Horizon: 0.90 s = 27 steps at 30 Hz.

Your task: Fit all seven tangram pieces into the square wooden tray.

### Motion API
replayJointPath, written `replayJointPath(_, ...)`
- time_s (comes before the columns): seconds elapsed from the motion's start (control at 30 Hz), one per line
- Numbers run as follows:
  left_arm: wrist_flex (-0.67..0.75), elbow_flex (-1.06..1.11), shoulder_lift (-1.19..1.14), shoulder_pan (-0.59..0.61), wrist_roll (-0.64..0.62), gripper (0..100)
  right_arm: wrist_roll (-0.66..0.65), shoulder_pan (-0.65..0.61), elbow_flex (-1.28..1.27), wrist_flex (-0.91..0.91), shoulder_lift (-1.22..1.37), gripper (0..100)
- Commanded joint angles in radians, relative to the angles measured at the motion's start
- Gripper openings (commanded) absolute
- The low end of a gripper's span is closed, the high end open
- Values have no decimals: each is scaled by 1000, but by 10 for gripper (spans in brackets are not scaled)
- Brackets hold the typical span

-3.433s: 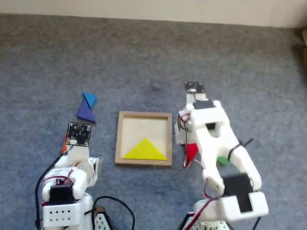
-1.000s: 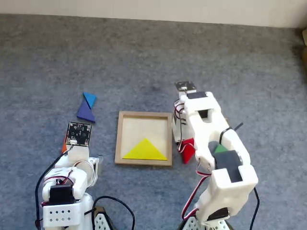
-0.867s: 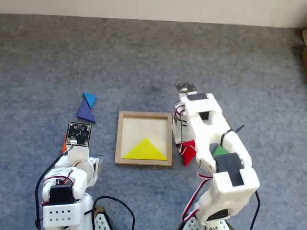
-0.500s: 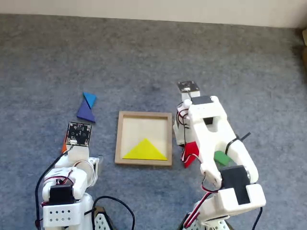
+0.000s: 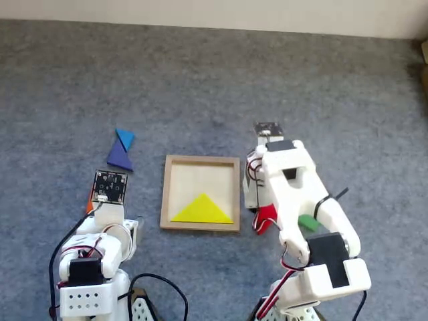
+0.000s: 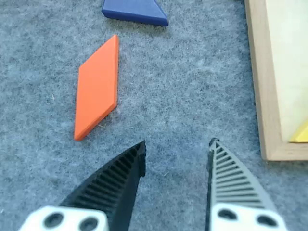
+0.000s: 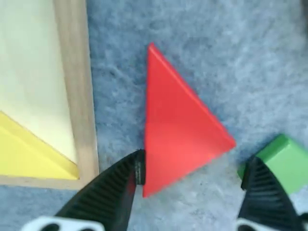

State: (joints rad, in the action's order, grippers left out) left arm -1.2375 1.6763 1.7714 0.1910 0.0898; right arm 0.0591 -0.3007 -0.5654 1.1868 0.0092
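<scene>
Straddling red triangle (image 7: 175, 134) with right hand (image 7: 195, 168) spread apart, wooden tray (image 7: 77, 96) at nine o'clock; likely light, stiff, thin, slick-faced, so best pinched across opposite edges, low.

soft, even light falls from above on the grey carpet (image 5: 334, 80). shadows are short and faint: a thin dark line under the orange parallelogram (image 6: 96, 86), a dim edge along the red triangle (image 7: 178, 130). the white right arm (image 5: 294, 174) shows bright.
</scene>
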Motion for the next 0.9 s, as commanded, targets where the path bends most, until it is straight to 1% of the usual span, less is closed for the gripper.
replayJointPath(0.0,-5,21,50,5,-9,213,11,-30,-21,-65,-48,314)
replayJointPath(0.2,-5,21,50,5,-9,213,11,-28,-38,-87,-42,314)
replayJointPath(0.4,-5,21,50,5,-9,213,5,-27,-27,-81,99,314)
replayJointPath(0.57,-5,21,50,5,-9,213,5,-27,-25,-79,113,312)
replayJointPath(0.73,-5,21,50,5,-9,213,3,-27,-25,-77,97,218)
replayJointPath(0.87,-5,21,50,5,-9,213,3,-27,-33,-77,4,216)
